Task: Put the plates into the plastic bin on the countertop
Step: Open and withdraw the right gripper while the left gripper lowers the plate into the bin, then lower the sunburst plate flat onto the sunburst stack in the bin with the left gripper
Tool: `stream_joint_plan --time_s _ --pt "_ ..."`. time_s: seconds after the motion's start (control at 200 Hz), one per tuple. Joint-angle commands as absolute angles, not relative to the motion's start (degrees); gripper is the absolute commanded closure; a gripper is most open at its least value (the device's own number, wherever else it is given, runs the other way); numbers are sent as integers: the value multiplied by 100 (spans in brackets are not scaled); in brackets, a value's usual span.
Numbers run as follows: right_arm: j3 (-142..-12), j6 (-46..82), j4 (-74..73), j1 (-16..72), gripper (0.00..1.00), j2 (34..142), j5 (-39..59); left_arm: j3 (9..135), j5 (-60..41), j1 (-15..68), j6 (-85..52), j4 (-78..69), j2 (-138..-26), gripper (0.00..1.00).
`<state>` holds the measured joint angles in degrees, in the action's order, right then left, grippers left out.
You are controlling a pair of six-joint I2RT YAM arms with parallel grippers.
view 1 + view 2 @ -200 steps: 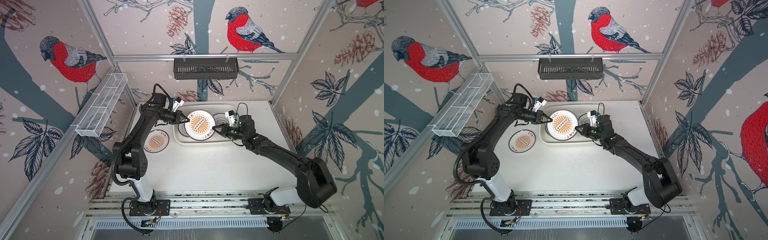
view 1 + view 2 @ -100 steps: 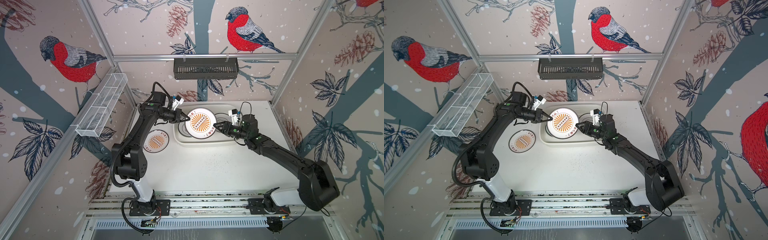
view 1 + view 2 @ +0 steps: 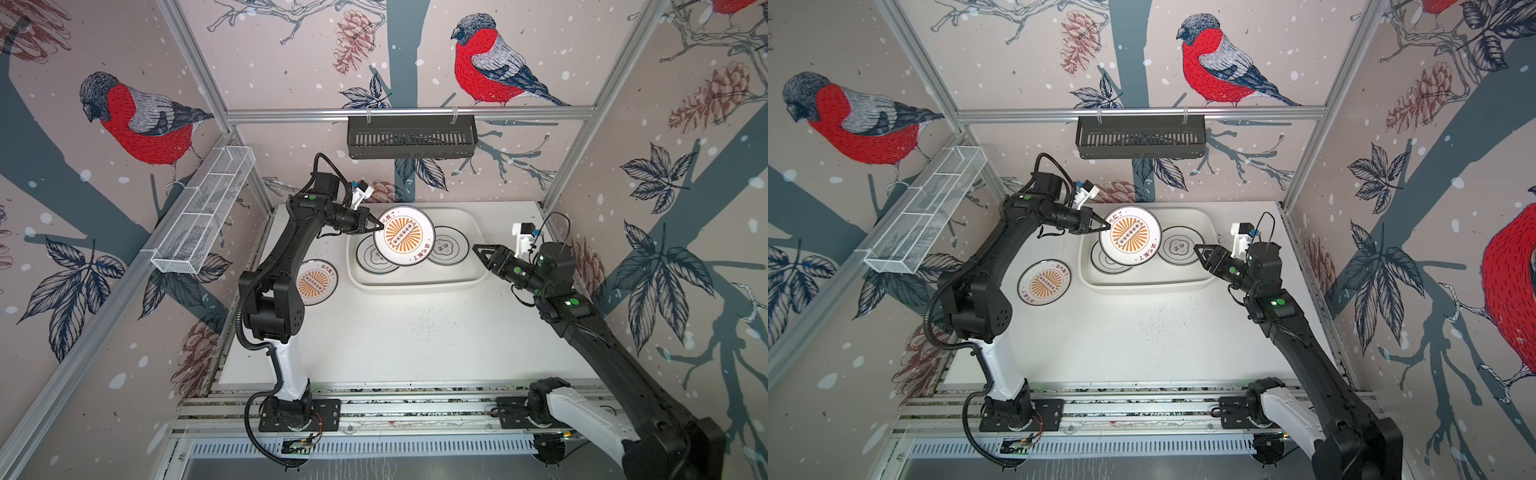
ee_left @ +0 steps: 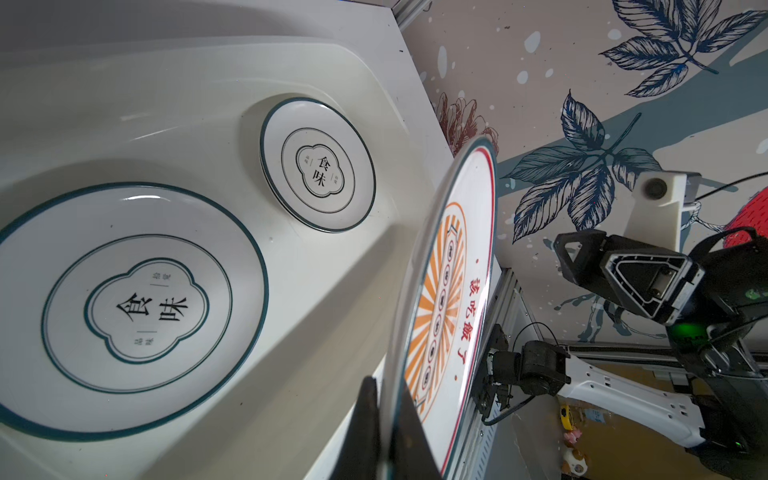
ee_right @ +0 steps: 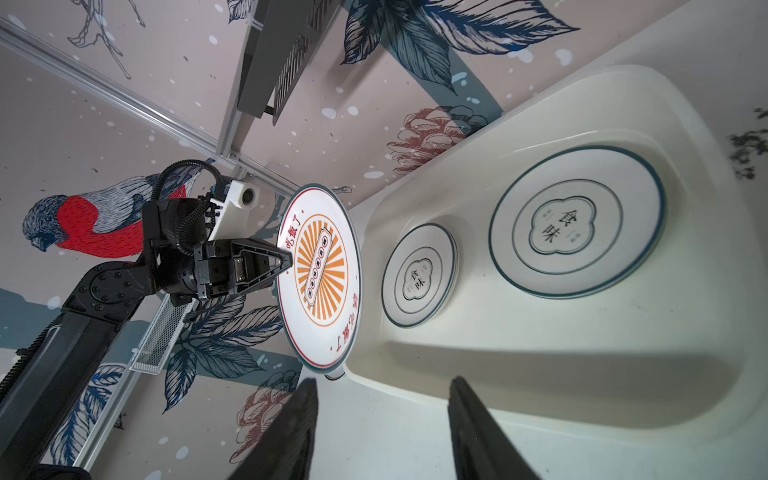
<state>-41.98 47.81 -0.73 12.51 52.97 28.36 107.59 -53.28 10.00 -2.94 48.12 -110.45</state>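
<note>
1. loose sunburst plate (image 3: 318,282): it lies flat on the countertop (image 3: 415,332), just outside the plastic bin (image 3: 415,284) on the left arm's side. it is not yet binned.

2. left gripper (image 3: 378,227): i read its jaws as pinched on the rim of the held sunburst plate (image 3: 404,236). the wrist view shows one finger (image 4: 365,432) on each face of the rim. the plate hangs tilted above the bin's left half, clear of the floor.

3. bin contents: one quatrefoil plate (image 3: 370,259) lies flat at the bin's left end, partly under the held plate. a second quatrefoil plate (image 3: 451,251) lies flat at the bin's right end.

4. right gripper (image 3: 480,250): its jaws stand apart with nothing between them. it sits just outside the bin's right rim and points inward.

5. handling, my judgement: the plates look rigid, glazed and slick, probably chippable. an edge pinch gives leverage against the grip, so i expect the plate to pivot or slip if jolted. i would take the rim only, with the fingers well onto both faces. i would lower until the far edge touches before opening, and land beside the plate below rather than dropping onto it.
</note>
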Motion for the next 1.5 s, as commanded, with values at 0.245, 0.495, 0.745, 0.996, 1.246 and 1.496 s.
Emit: stream_joint_plan --time_s 0.245,0.495,0.745,0.996,1.246,1.496 --pt "-3508 4851 1282 1077 48 3786 2513 10685 -4890 1269 -1952 2832 -11562 100" --pt "-3401 4953 1903 1072 48 3176 2371 10461 -4507 1505 -2894 1579 -11908 100" --pt "-3286 5053 2365 1071 48 2746 2295 10852 -4360 1735 -3179 1236 -12528 100" --pt "-3205 5128 2656 1072 48 2541 2269 11156 -4304 1991 -3444 1017 -13085 100" --pt "-2990 5256 2598 1072 49 2461 2285 11667 -4267 2268 -3507 1006 -13675 100" --pt "-2940 5251 2680 1073 49 2435 2277 11783 -4230 2303 -3566 987 -13984 100"
